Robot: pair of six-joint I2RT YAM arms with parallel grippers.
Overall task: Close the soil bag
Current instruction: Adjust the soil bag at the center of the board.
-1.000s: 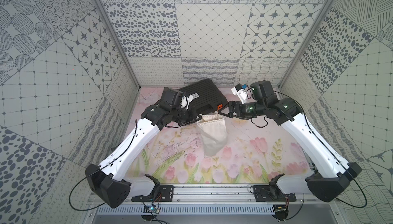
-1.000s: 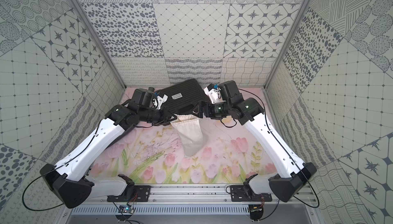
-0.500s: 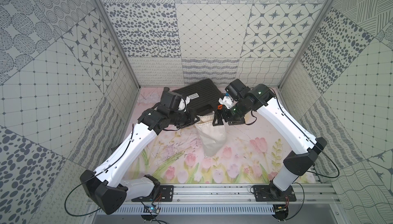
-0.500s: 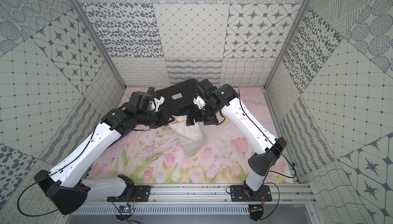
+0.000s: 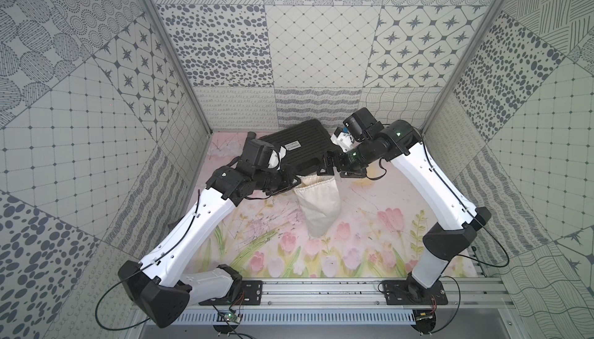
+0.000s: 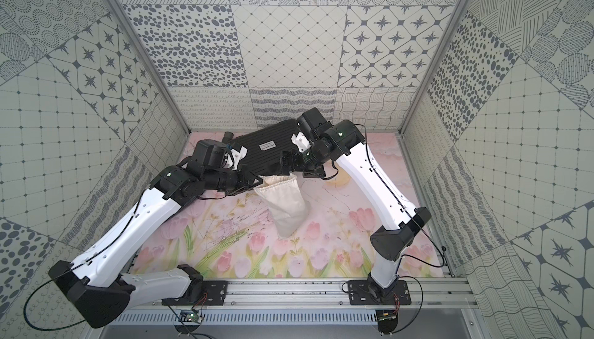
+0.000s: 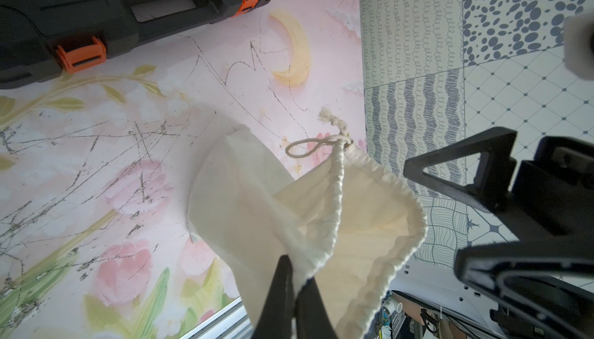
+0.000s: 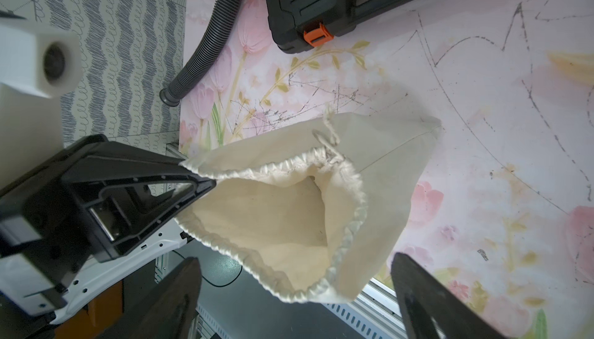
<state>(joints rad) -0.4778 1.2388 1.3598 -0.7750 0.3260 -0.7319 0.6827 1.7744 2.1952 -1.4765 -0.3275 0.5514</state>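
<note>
Floral mat (image 5: 369, 224) spreads around soil bag (image 5: 318, 202), rim pinched in left tool (image 5: 292, 184).

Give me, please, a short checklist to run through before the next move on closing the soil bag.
1. Left end effector clamped on the rim of the soil bag: ok.
2. Right end effector open, ready to grasp: ok.
3. Cord held by the right end effector: not ok, its loop is free.
4. Mouth drawn shut: not ok, it gapes.
5. Black case apart from the bag: ok.
6. Soil inside the bag: cannot tell.
</note>
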